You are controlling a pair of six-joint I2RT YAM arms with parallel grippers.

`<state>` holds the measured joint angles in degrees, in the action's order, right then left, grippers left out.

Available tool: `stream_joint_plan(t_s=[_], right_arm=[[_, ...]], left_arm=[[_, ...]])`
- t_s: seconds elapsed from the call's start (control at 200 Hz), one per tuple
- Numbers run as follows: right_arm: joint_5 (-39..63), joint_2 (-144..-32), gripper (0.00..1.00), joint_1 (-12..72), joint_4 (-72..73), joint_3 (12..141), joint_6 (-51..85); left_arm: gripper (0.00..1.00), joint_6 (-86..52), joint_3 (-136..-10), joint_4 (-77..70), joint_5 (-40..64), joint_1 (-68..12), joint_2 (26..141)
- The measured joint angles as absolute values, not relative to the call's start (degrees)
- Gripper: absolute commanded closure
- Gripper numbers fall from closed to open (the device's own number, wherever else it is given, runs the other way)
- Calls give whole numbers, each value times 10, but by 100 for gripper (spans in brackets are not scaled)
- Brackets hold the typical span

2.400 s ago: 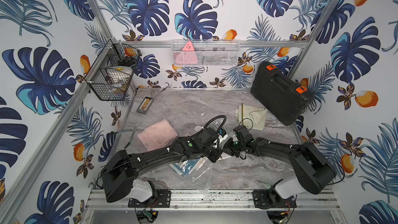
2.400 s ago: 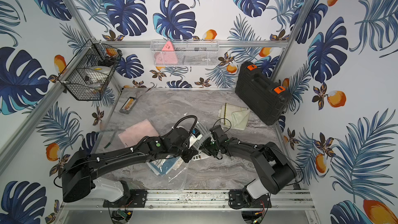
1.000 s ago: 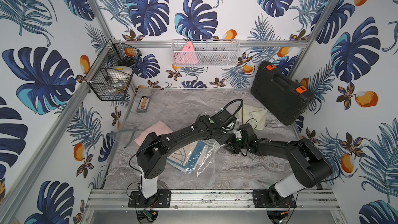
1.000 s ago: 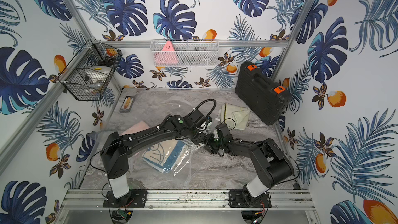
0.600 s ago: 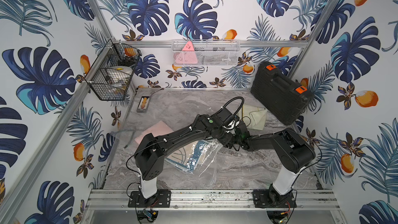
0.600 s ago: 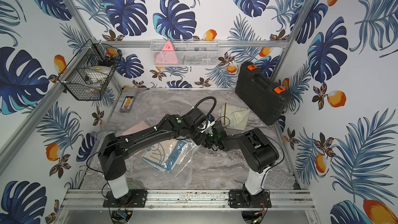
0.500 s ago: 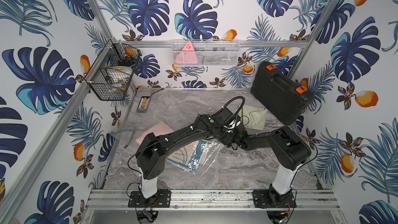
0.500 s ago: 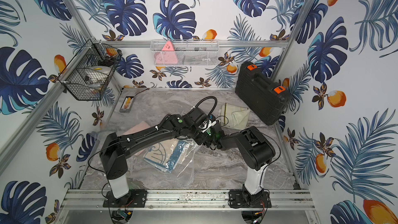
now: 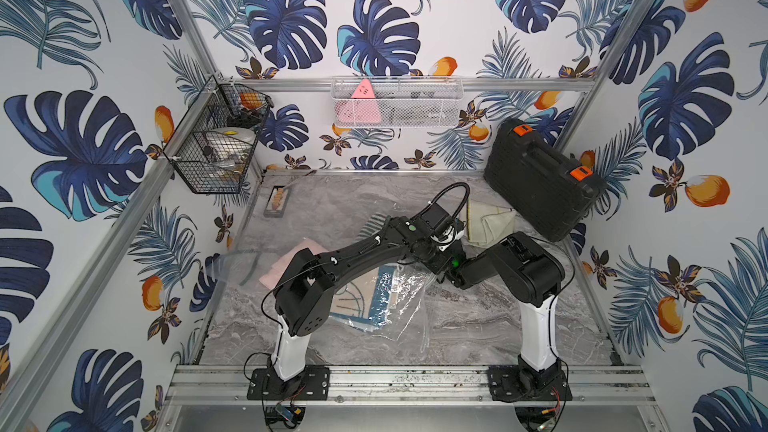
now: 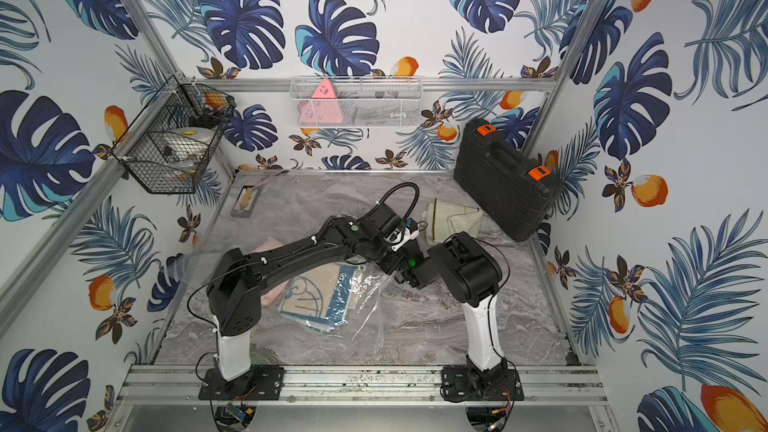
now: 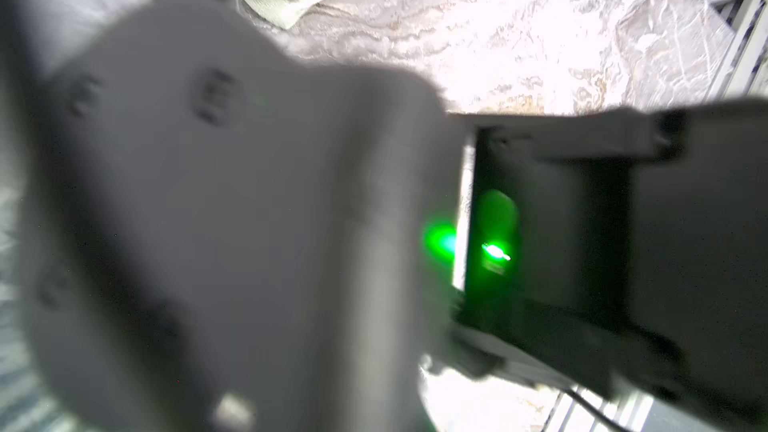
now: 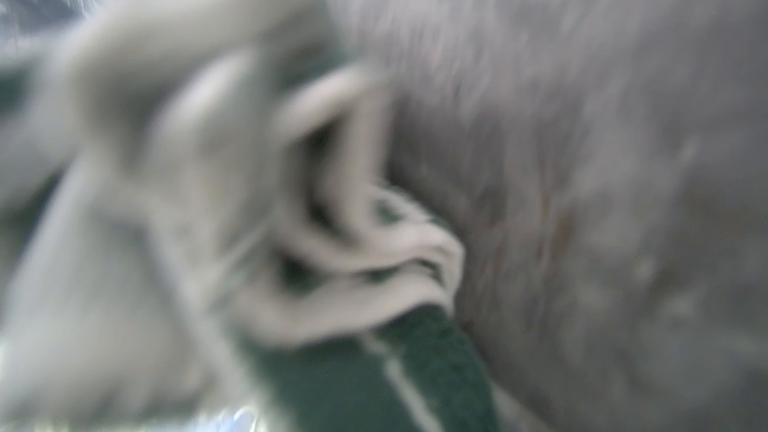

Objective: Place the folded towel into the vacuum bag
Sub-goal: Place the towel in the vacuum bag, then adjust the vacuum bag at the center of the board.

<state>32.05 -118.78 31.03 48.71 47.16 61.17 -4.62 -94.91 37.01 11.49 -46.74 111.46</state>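
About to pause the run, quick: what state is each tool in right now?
Left tool: closed; hidden under the arms, so what it grips cannot be told.
Right tool: closed; most likely gripping a cloth.

Grey marbled table (image 9: 478,326). On it: clear bag (image 9: 399,309) holding blue-tan towel (image 9: 365,297), pink cloth (image 9: 282,263), cream cloth (image 9: 490,222), small tray (image 9: 276,201) (contents unclear). Black case (image 9: 536,180) leans at far right corner.

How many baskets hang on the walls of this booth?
2. A black wire basket hangs at the back left corner, and a white mesh basket hangs on the middle of the back wall. None looks hidden.
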Motion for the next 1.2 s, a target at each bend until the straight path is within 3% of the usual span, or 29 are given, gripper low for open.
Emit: stream_joint_plan(t_s=[0.27,0.36,0.495,0.635,0.766,0.986,1.201], right_arm=[[344,-1247,98,321,482,557,606],[337,-1253,76,329,465,577,606],[324,-1220,40,330,435,555,607],[292,-1116,25,327,349,488,609],[276,-1018,22,301,226,450,583],[214,-835,20,252,-67,406,491],[84,-715,23,221,-314,502,399]], left_arm=[[100,-64,-957,375,107,-454,1139],[100,-74,-957,388,100,-451,1138],[72,-75,-947,382,116,-450,1122],[57,-97,-893,328,166,-444,1068],[54,-136,-835,278,165,-431,992],[55,-217,-720,253,51,-387,861],[55,-295,-592,231,-23,-381,805]])
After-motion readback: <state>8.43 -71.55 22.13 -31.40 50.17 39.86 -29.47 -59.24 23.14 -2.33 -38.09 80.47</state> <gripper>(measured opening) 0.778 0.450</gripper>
